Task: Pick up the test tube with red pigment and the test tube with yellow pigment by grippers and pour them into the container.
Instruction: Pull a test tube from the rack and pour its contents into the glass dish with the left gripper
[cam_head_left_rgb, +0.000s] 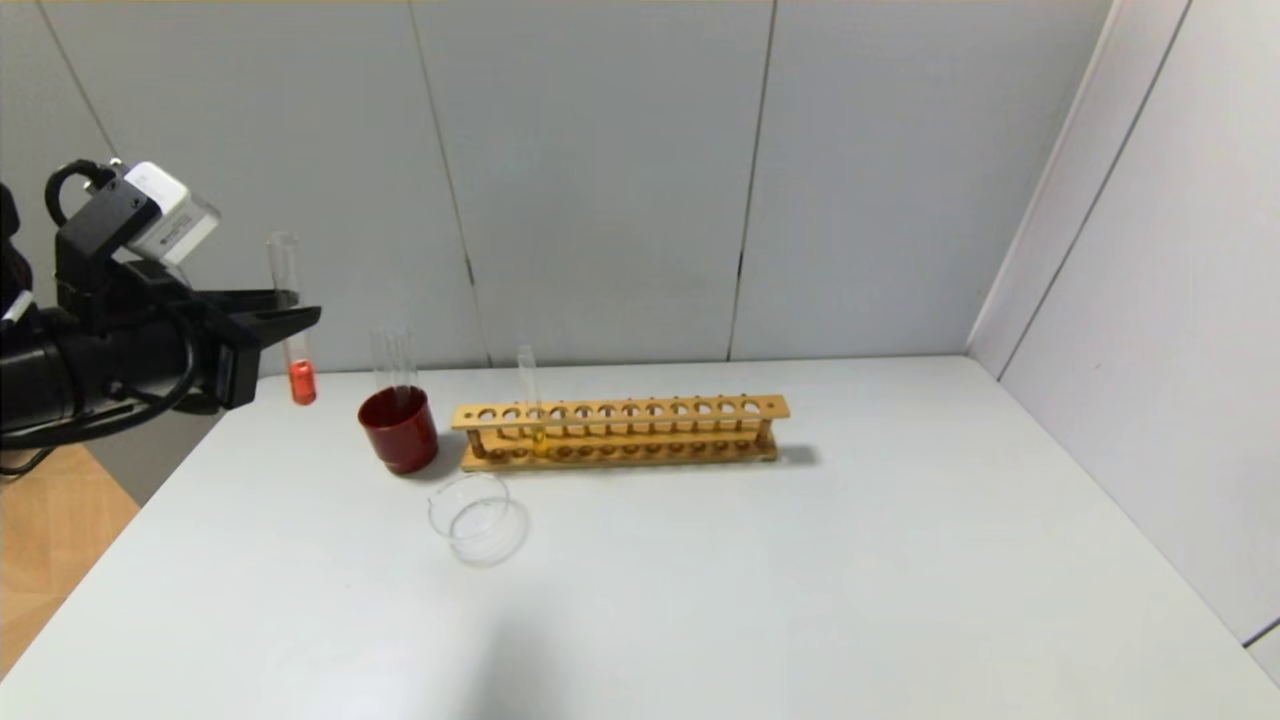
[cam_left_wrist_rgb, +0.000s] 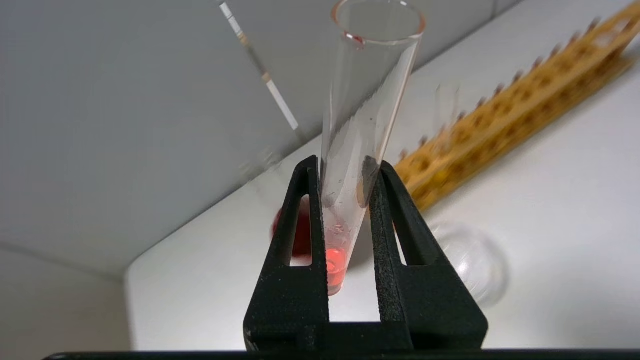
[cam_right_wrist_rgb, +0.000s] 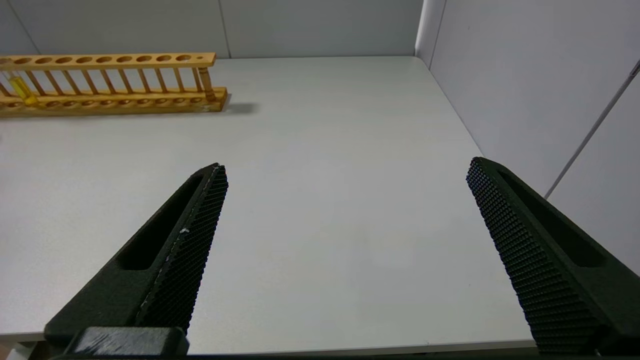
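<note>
My left gripper (cam_head_left_rgb: 290, 315) is shut on the test tube with red pigment (cam_head_left_rgb: 291, 330) and holds it upright in the air, above the table's far left corner, left of the dark red cup. In the left wrist view the tube (cam_left_wrist_rgb: 357, 150) stands between the black fingers (cam_left_wrist_rgb: 300, 220) of that gripper (cam_left_wrist_rgb: 345, 167), red liquid in its bottom. The test tube with yellow pigment (cam_head_left_rgb: 530, 400) stands in the wooden rack (cam_head_left_rgb: 640, 430) near its left end; it also shows in the right wrist view (cam_right_wrist_rgb: 21, 89). The container (cam_head_left_rgb: 478, 517), a clear glass dish, sits in front of the cup. My right gripper (cam_right_wrist_rgb: 345, 175) is open and empty over the table's right front part.
A dark red cup (cam_head_left_rgb: 399, 428) with clear tubes (cam_head_left_rgb: 392, 365) in it stands left of the rack. The rack's other holes are empty. Grey panel walls close the back and right side. The table edge (cam_head_left_rgb: 150, 500) lies to the left.
</note>
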